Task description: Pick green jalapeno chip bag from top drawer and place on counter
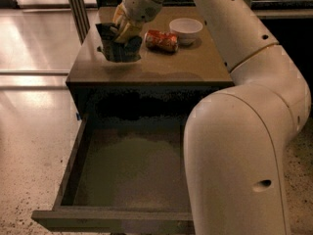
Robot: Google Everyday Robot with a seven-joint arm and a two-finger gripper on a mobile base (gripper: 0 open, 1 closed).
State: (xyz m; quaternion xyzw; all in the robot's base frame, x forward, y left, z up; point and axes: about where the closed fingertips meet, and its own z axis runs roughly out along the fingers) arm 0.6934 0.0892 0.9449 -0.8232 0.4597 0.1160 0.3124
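Note:
The green jalapeno chip bag (pixel 119 47) stands upright on the counter (pixel 186 65) at its left side, its bottom edge touching the brown top. My gripper (pixel 122 29) reaches down from above and is shut on the bag's top edge. The top drawer (pixel 129 173) is pulled open below the counter, and its greenish-brown floor is bare. My white arm covers the drawer's right side.
A red soda can (pixel 161 40) lies on its side just right of the bag. A white bowl (pixel 185 28) stands behind the can. My arm's large white elbow (pixel 239 160) fills the right foreground. Shiny floor lies to the left.

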